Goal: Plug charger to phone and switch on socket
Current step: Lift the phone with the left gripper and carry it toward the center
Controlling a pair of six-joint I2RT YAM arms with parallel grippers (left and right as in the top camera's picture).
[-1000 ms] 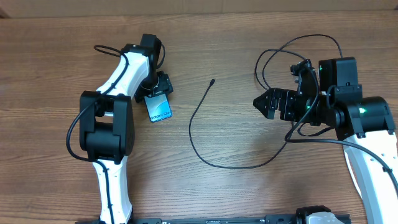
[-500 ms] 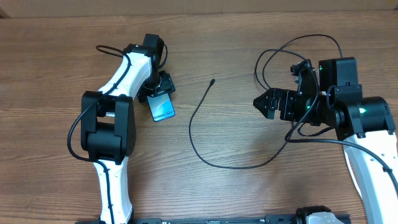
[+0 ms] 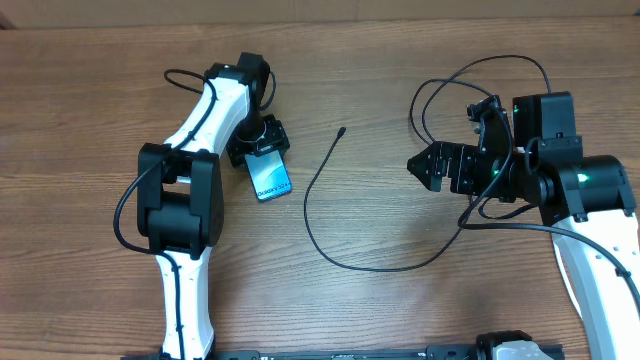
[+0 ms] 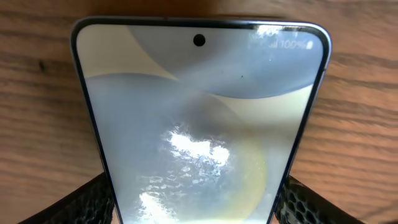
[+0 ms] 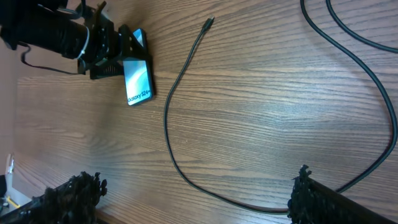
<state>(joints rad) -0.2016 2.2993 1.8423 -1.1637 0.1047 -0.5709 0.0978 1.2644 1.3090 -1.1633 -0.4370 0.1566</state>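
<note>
Wooden table [image 3: 400, 310], left pincer [image 3: 262, 150] gripping phone [image 3: 270, 177], charger [image 3: 320, 190] beside

light: bright, even | shadows: soft | glare: phone [image 4: 199, 124] screen | focus: sharp

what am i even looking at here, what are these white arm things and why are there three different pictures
These are two robot arms at a wooden table. The overhead picture looks straight down on both. The other two come from small cameras on the wrists, so each looks along its own fingers.

The left gripper is shut on a phone with a lit blue screen; its wrist view is nearly filled by that screen, with a dark finger at each bottom corner.

The right gripper holds nothing, its fingers spread apart. A thin black charger cable curves loosely across the table, its small connector tip lying free, between the phone and the right gripper.

No power strip shows in these pictures.
</note>
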